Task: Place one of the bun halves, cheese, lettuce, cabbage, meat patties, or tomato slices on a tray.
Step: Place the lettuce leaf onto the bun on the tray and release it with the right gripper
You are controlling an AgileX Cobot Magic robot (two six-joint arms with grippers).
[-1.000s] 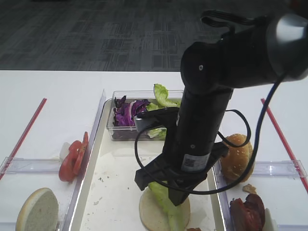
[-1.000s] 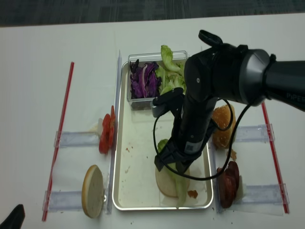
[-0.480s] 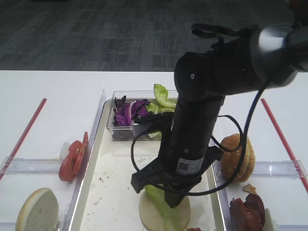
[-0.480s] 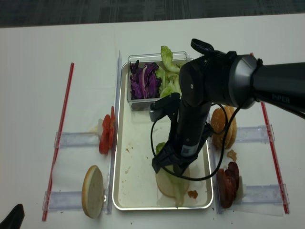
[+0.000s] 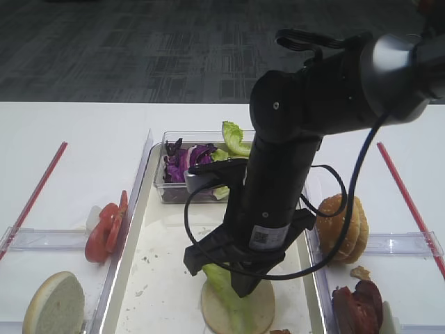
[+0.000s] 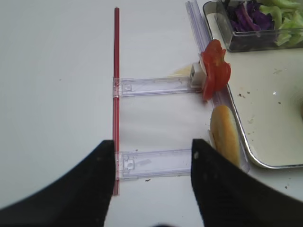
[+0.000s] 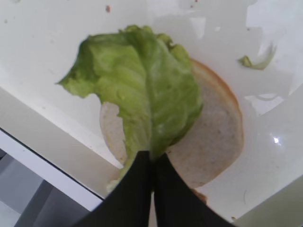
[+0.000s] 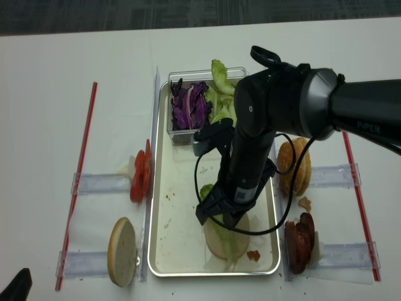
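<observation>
Exterior high: the right jaws (image 5: 236,282), low centre, hold the lettuce (image 5: 221,282) over a bun (image 5: 259,309) in the tray (image 5: 135,240).

Right wrist: jaws together on the leaf's stem, leaf running up-frame.

Left wrist: left jaws (image 6: 152,158) apart, far off.

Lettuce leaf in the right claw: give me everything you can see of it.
The ruffled light-green lettuce leaf has a paler central rib and crinkled, glossy edges. It looks fresh and whole. The black right claw is shut on its stem end. The leaf drapes over the pale, flat cut face of a round bun half, one lobe overhanging the bun's edge. Bun and leaf are inside the long silvery-rimmed tray. Whether the leaf lies on the bun or hangs just above it, I can't tell.
</observation>
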